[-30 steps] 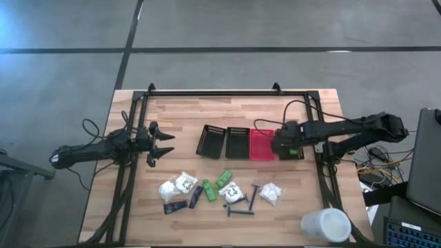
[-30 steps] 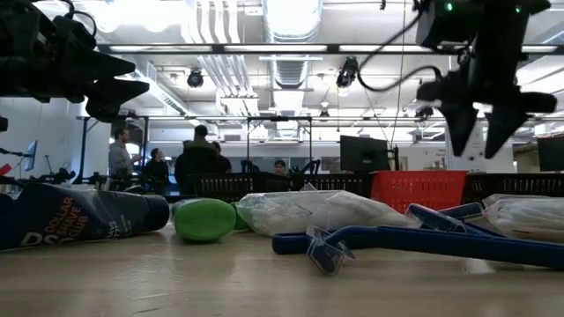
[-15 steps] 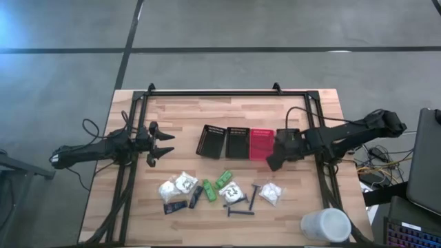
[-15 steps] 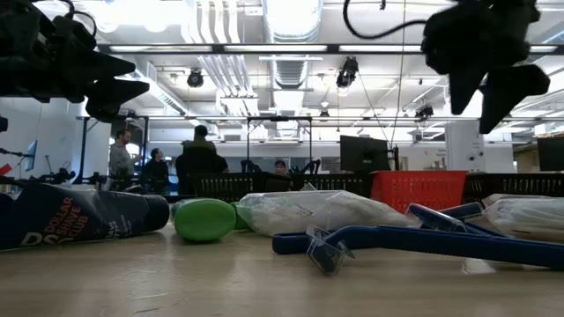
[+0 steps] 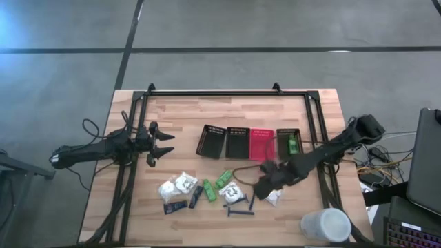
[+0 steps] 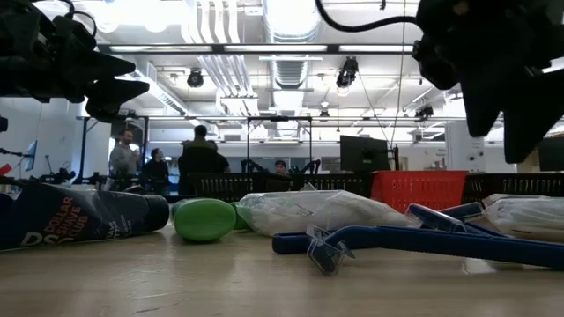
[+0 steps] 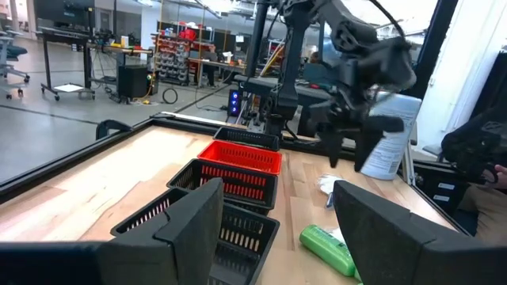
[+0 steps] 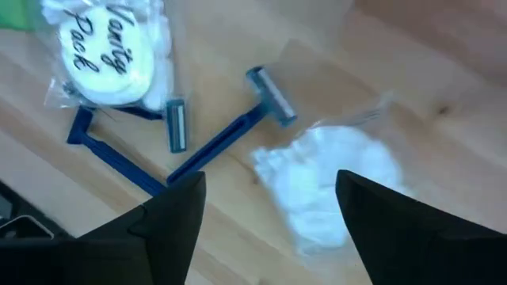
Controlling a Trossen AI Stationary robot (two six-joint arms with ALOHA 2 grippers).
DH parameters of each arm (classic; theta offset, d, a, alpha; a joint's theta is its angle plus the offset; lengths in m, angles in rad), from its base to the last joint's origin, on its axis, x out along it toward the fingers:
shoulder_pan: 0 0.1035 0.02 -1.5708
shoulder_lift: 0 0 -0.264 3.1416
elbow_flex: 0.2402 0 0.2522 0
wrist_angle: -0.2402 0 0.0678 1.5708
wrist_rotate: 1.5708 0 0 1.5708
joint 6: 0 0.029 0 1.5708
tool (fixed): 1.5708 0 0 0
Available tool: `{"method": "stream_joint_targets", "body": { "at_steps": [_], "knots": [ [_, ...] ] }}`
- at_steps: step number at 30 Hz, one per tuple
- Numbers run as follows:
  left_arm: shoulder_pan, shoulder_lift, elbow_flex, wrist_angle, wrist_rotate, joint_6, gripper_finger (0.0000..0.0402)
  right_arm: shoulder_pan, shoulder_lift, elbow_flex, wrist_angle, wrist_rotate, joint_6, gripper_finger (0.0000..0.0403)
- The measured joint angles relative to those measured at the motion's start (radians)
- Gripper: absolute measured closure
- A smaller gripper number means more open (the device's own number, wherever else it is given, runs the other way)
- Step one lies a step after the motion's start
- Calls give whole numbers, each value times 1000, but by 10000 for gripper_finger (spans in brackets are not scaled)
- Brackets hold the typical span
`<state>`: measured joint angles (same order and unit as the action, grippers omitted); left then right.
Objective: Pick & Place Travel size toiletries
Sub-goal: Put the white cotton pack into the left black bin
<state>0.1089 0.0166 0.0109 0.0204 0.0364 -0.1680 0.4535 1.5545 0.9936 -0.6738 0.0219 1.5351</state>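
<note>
Directly under the right jaws, spread apart and holding nothing, lies a white crinkly packet [image 8: 333,176] on the surface [image 8: 444,71]. Looks light, soft and slippery in its film, so best pinched across the puffy middle. Just beside it, two thin blue razors [image 8: 226,141]: stiff, low-lying, probably awkward to lift except by the handle. Farther off, the red bin [image 5: 261,144]. Well apart, over the far left of the surface, hang the left jaws, also open.
</note>
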Motion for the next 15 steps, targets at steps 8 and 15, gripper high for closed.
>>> {"method": "stream_joint_targets", "body": {
  "at_steps": [8,15],
  "knots": [
    [0,0,0,-1,0,0,156,23,175,161,-105,0,-48,159],
    [0,0,0,-2,0,0,156,53,228,251,-407,3,-119,168]
  ]
}}
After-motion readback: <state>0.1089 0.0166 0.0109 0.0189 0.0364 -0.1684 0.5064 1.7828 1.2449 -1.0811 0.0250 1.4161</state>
